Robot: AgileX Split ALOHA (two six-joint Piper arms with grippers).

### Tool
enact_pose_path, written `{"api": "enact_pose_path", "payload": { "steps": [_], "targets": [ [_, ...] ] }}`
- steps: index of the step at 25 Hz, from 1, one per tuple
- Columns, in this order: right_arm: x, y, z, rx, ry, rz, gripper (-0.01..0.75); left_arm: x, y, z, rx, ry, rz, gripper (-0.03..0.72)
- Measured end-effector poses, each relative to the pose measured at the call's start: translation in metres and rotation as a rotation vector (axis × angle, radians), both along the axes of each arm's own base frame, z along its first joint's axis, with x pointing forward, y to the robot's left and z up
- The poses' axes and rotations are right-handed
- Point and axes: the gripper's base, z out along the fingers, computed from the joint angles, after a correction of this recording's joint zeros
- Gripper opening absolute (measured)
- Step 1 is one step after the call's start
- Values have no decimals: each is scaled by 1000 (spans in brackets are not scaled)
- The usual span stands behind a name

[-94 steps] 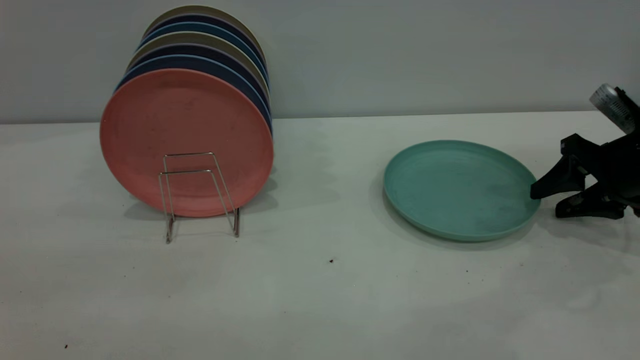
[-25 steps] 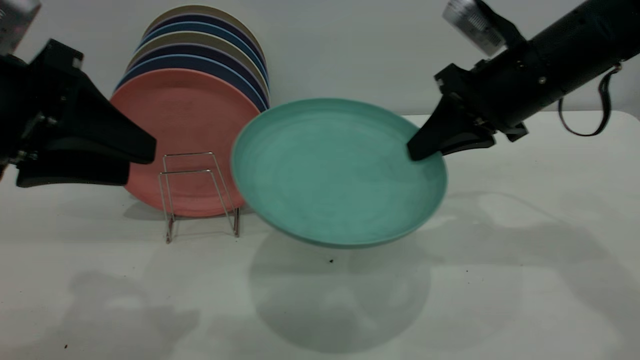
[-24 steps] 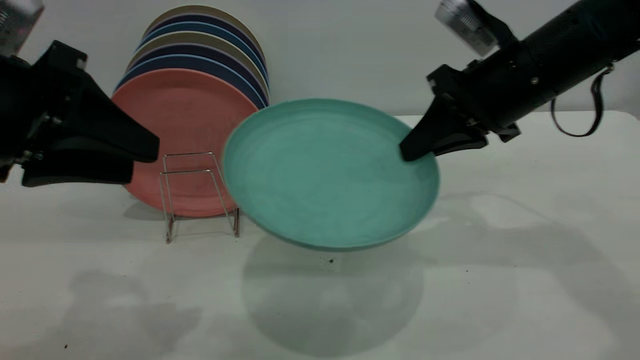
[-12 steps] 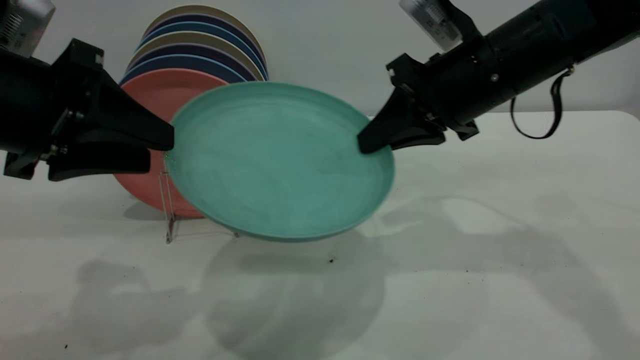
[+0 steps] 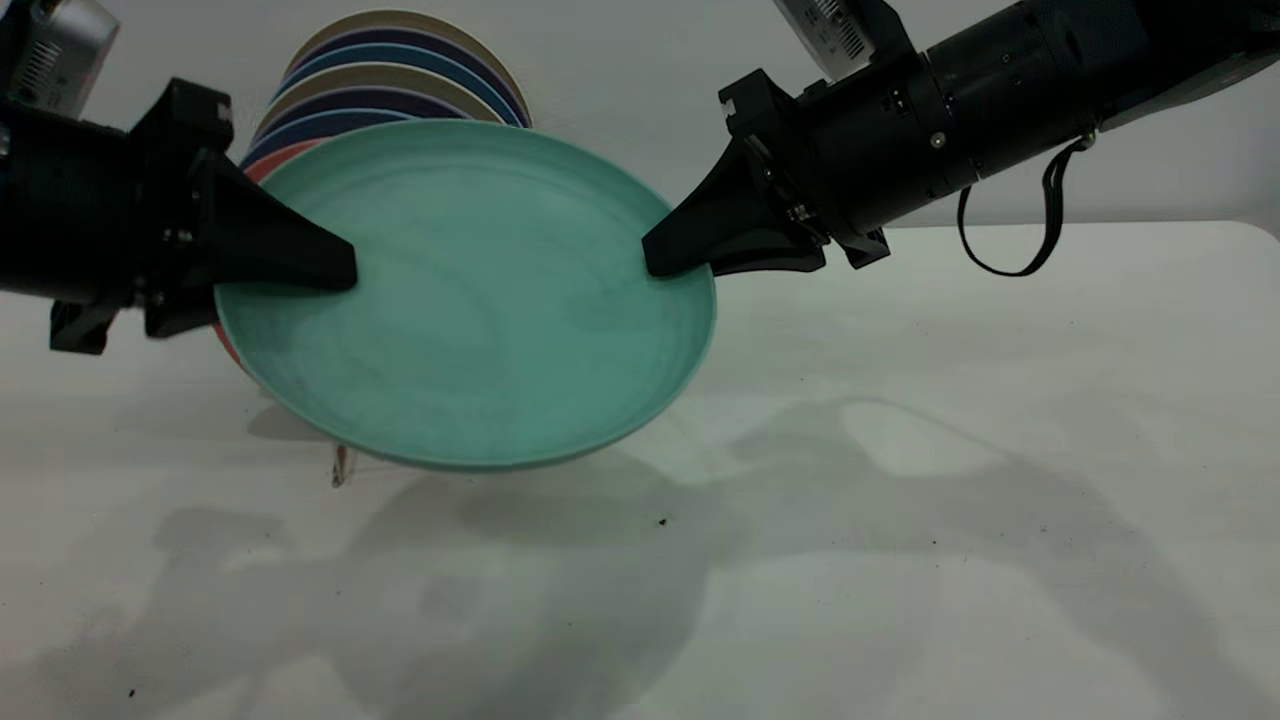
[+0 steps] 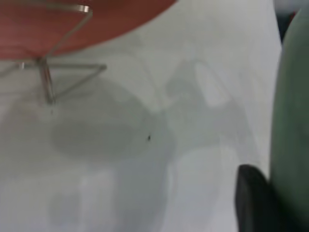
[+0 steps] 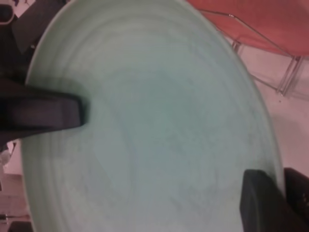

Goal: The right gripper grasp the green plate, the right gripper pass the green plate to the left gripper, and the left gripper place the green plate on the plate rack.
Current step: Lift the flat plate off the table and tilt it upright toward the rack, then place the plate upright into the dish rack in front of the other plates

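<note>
Green plate (image 5: 470, 300) is airborne above the white surface (image 5: 900, 520), tilted with its upper face toward the exterior camera, hanging in front of the plate rack (image 5: 340, 465) and hiding most of it; only a bit of wire shows below the plate's lower edge there. Right end effector (image 5: 665, 262) is pinching the plate's right rim: one black finger lies on the upper face, the other sits behind the plate. Right wrist view confirms it, rim running between the two fingers (image 7: 263, 203). Left end effector (image 5: 335, 272) is at the opposite, left rim, one finger (image 5: 280, 255) lying over the plate's upper face and reaching inward past the rim; the lower finger is mostly hidden behind the plate. Cannot tell whether the left one has clamped down or merely straddles the rim; left wrist view shows only one dark fingertip (image 6: 253, 200) next to the plate edge (image 6: 289, 125). Behind the plate, the upright stack in the rack: salmon-pink plate (image 5: 285, 155) at front, dark blue plates (image 5: 330, 118) and beige ones behind. Rack wire base (image 6: 46, 77) sits on the surface under the pink plate.
</note>
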Motion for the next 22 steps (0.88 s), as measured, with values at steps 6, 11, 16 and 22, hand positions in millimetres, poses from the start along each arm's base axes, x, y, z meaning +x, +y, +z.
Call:
{"api": "enact_pose_path", "payload": {
  "steps": [6,11,16,22],
  "targets": [
    [0,0,0,2,-3,1,146,2,1,-1,28,-28,-6,89],
    [1,-6,-4,-61,-27,15,380,2,3,-3,111,-98,-57,89],
    [6,-29,-6,-79,10,-3,565,7,5,-1,206,-160,-123,89],
    [11,-76,-3,-22,83,-3,590,21,6,14,375,-256,-363,89]
  ]
}}
